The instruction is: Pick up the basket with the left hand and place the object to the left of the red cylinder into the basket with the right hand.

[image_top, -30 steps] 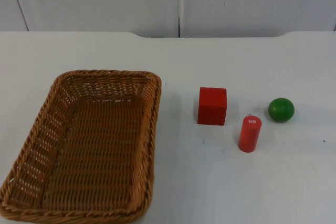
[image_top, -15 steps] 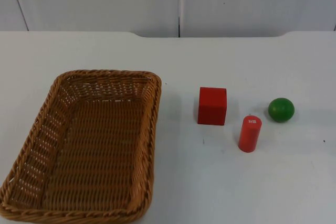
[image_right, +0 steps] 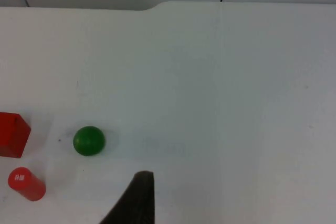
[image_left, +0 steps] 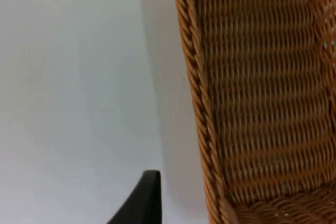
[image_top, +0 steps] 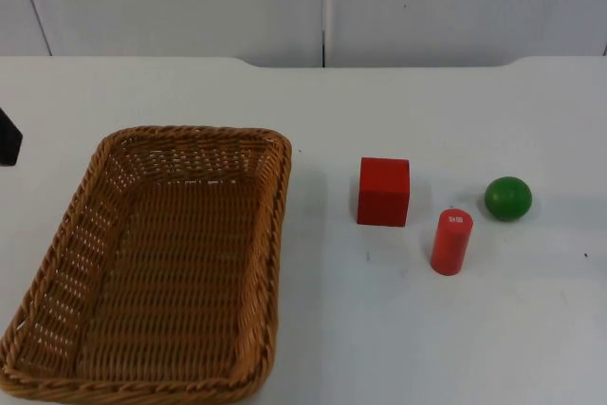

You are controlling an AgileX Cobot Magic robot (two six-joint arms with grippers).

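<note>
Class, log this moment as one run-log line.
left gripper: beside basket, not holding | right gripper: waits near ball | cube: on table, left of cylinder

We count one woven wicker basket (image_top: 161,263) on the white counter (image_top: 379,329), toward its left edge. We count three small solids beside it: one red cube (image_top: 384,192), one red cylinder (image_top: 451,242) standing upright, and one green ball (image_top: 507,198) nearest the counter's right edge. That gives us two red pieces and one green piece, three loose things on the counter by our tally.
</note>
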